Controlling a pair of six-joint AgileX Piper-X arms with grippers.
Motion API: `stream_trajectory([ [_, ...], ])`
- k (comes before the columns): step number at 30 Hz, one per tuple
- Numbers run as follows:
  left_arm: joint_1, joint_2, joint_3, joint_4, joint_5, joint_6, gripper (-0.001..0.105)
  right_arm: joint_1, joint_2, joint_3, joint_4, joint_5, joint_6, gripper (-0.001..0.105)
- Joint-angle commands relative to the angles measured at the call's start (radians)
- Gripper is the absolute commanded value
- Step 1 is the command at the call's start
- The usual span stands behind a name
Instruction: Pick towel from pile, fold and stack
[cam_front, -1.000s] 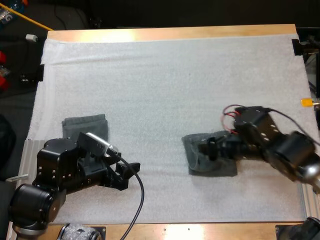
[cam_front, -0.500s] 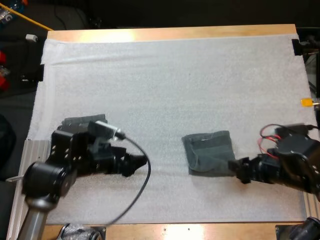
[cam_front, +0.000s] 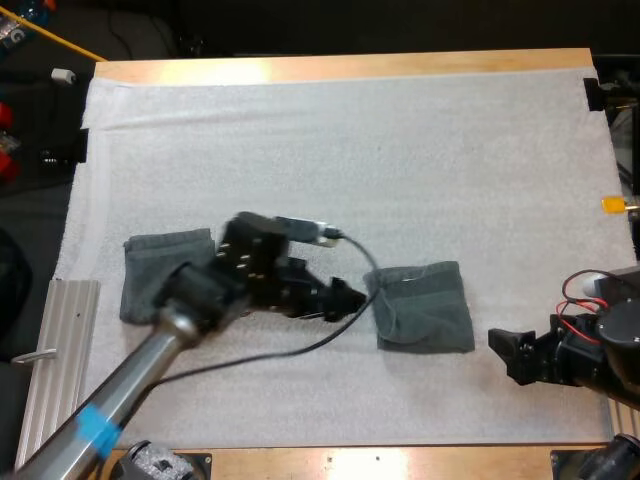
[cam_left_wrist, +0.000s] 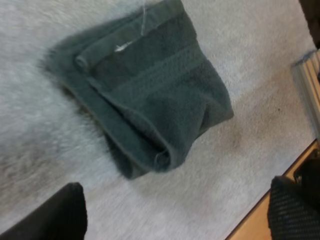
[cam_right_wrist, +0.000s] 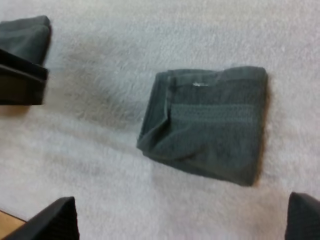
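Our left pincer (cam_front: 348, 298) has its two fingers apart with nothing between them; in the left wrist view the black fingertips (cam_left_wrist: 67, 212) stand wide on either side, clear of any cloth. It points at the left edge of the folded towel (cam_front: 420, 305), just beside it and not touching. Seen from that wrist, the folded towel lies flat on the mat (cam_front: 350, 150), its layers showing at one rolled edge and a small pale thread (cam_left_wrist: 122, 47) on its top.

Behind the left pincer, under our left arm, lies the second towel (cam_front: 160, 272), also dark grey-green and flat, near the left side of the mat and well apart from the folded towel.

Our right pincer (cam_front: 508, 352) also has its fingers apart, holding nothing. It is held high over the mat near the right side, to the right of the folded towel and a little nearer to us, with bare mat between them. From the right wrist view the folded towel lies ahead of the spread fingers (cam_right_wrist: 55, 222), and a corner of the second towel shows farther off.

The white mat covers most of the wooden table (cam_front: 350, 65).
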Motion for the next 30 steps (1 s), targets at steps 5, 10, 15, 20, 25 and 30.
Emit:
stream_trajectory([
  [5, -0.057, 0.152, -0.003, -0.130, -0.018, -0.103, 0.072, 0.003, -0.002, -0.010, 0.033, 0.007, -0.016, 0.079],
  [10, -0.073, 0.295, -0.003, -0.200, -0.017, -0.165, 0.072, 0.003, -0.002, -0.010, 0.032, 0.015, -0.015, 0.079],
  [15, -0.073, 0.397, -0.003, -0.236, 0.004, -0.184, 0.072, 0.003, -0.002, -0.010, 0.032, 0.019, -0.015, 0.079],
  [20, -0.076, 0.465, -0.003, -0.295, 0.063, -0.233, 0.072, 0.003, -0.002, -0.010, 0.032, 0.019, -0.038, 0.079],
  [25, -0.080, 0.510, -0.005, -0.363, 0.123, -0.293, 0.071, 0.003, -0.002, -0.010, 0.032, 0.029, -0.038, 0.079],
  [30, -0.117, 0.525, -0.005, -0.393, 0.126, -0.314, 0.070, 0.003, -0.002, -0.010, 0.032, 0.032, -0.038, 0.079],
])
